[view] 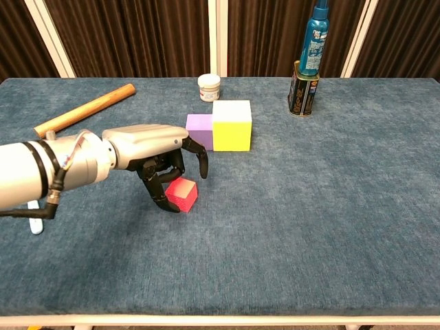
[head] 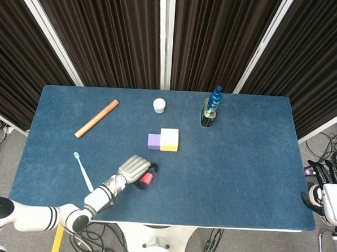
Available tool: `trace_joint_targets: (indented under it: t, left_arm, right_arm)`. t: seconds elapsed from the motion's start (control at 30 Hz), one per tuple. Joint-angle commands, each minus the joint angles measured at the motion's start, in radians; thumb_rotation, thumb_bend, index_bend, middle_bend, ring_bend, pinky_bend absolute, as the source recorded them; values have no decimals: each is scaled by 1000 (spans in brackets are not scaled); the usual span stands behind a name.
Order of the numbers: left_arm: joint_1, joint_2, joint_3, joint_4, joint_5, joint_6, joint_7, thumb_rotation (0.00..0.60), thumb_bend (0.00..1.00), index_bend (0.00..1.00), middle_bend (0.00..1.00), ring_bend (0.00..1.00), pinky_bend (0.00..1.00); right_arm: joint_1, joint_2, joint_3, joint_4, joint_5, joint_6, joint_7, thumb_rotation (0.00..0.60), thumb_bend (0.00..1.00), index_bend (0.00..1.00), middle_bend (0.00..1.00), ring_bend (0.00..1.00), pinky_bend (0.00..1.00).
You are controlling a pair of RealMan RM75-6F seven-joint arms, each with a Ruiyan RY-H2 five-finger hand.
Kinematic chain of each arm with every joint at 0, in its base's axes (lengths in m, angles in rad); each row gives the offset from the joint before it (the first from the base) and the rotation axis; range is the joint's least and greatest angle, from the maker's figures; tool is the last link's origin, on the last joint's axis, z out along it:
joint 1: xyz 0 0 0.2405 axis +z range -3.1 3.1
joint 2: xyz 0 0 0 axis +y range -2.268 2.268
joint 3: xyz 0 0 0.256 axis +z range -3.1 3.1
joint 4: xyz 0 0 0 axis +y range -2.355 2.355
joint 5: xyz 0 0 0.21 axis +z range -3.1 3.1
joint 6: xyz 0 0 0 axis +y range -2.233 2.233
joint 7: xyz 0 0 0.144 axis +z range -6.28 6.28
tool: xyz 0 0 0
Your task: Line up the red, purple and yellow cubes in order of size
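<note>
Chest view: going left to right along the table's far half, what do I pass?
Wooden rod → small purple cube → large yellow cube → dark tin can with the blue bottle standing on it.

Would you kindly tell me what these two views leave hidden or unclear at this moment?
- Whether the left hand actually grips the small red cube: its curled fingers cover the cube's left side in both views.
- The white toothbrush: in the chest view, the left forearm hides most of it.
- The right hand: cut off by the head view's edge, absent from the chest view.
</note>
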Motion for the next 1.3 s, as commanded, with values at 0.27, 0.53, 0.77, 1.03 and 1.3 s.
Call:
trace_joint_targets:
  t: [0.27, 0.53, 0.77, 1.03, 1.3]
  left_arm:
    - [3, -19, -18, 2, -57, 2, 42, 600, 256, 473, 961, 996, 1000]
    - [2, -30, -23, 13, -88, -6, 52, 600, 293, 513, 961, 996, 1000]
    - [30, -1, -36, -30, -90, 44, 44, 600, 304, 540, 964, 998, 1000]
    - [61, 83, -116, -50, -200, 92, 15, 600, 301, 540, 964, 998, 1000]
    - [-30, 29, -188, 79, -415, 50, 119, 600, 289, 536, 963, 999, 1000]
  right_arm:
    - [4, -2, -1, 11, 3, -8, 12, 600, 225, 104, 154, 20, 109]
    - [6, -3, -1, 20, 7, -14, 24, 600, 225, 104, 157, 20, 109]
    - [4, 0, -2, 20, 1, -7, 30, 600, 224, 104, 159, 20, 109]
    - [2, -2, -5, 20, -5, -1, 32, 600, 224, 104, 159, 20, 109]
    - [3, -1, -6, 10, -15, 6, 21, 600, 224, 104, 159, 20, 109]
